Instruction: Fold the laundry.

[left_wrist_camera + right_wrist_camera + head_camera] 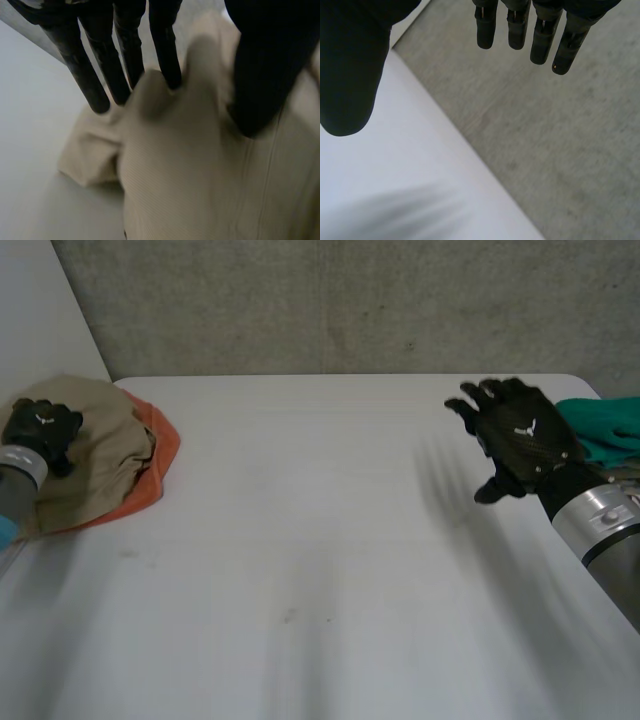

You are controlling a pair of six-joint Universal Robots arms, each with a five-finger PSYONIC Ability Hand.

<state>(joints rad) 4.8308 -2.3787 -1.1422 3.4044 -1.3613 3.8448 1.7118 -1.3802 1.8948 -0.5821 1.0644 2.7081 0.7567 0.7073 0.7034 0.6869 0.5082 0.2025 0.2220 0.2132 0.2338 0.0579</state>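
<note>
The near stretch of the white table [320,600] lies bare, and that is the room in which a garment could be spread. Farther in, at the table's left edge, the left hand [40,430] sits on top of a crumpled beige garment [100,460], which lies over an orange cloth [165,455]. In the left wrist view its fingers [100,90] reach straight down onto the beige fabric and the thumb [260,80] bears on it opposite them. A ridge of cloth stands up between, so the hand appears to pinch that ridge. Across the table and well apart, the right hand [520,435] hangs above the surface with its fingers spread and straight, holding nothing. A green cloth [605,425] lies just beside it at the table's right edge.

The step in hand looks like lifting the beige piece off the heap. To do it well, the pinch should take the beige layer alone and leave the orange one under it. The pull should go toward the bare middle, with the right hand crossing to catch a second edge. The heap's long axis runs roughly near to far along the left edge. Bunched as it is, no collar or hem can be made out, so which way it points cannot be told. Beyond the table stands a grey wall [350,300]
</note>
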